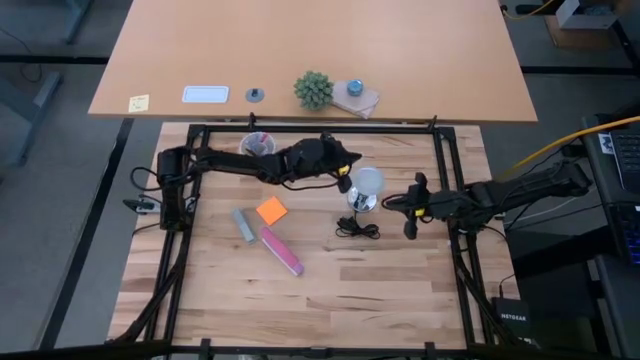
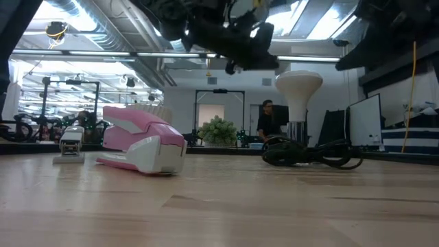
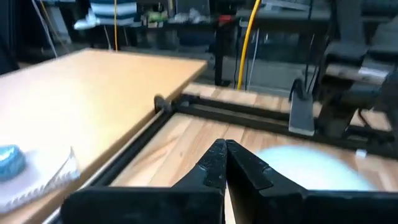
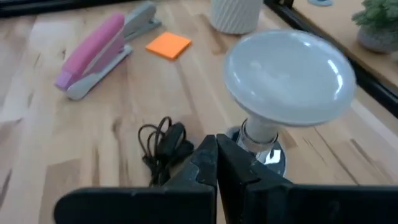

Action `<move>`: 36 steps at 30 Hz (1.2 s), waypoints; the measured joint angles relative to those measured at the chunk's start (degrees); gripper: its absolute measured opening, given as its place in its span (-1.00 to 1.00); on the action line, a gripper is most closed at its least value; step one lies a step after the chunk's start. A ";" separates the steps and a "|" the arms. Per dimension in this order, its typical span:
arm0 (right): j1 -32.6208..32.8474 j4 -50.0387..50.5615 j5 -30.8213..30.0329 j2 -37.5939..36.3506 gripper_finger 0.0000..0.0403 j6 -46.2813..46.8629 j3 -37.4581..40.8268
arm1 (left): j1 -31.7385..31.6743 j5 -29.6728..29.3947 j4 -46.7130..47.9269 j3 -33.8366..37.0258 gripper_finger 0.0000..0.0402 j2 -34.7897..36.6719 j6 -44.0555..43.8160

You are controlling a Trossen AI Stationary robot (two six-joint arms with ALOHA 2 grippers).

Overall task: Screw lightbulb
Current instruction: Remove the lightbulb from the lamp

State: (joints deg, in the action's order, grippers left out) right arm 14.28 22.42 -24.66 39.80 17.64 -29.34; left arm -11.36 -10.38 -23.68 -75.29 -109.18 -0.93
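Currently the lightbulb [image 1: 370,182] stands upright in the metal socket [image 1: 362,203] mid-table, beside the coiled black cord [image 1: 357,228]. Left gripper [image 1: 343,172] hovers just beside the bulb, fingers closed, empty. Right gripper [image 1: 392,203] faces the socket, fingers closed, empty.

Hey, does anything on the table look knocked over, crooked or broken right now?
Nothing stands out. The lightbulb stands upright in its socket, its cord bundled beside it.

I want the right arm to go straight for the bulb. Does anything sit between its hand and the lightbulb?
Nothing visible does. The right hand, fingers together, faces the lightbulb standing in its socket; the coiled black cord lies off to one side.
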 joint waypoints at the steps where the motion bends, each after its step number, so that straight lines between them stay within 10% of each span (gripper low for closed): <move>1: 0.00 -1.04 -0.50 0.42 -0.99 0.02 0.41 | -0.29 0.09 0.87 -0.01 -1.00 -0.20 -0.21; 36: -0.04 -7.70 -17.23 8.14 -0.99 -0.17 3.21 | 1.53 0.75 3.53 0.00 -1.00 -3.48 -0.57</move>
State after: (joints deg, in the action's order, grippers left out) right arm 14.24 14.72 -41.90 47.94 17.48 -26.13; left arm -9.83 -9.62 -20.14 -75.29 -112.66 -1.50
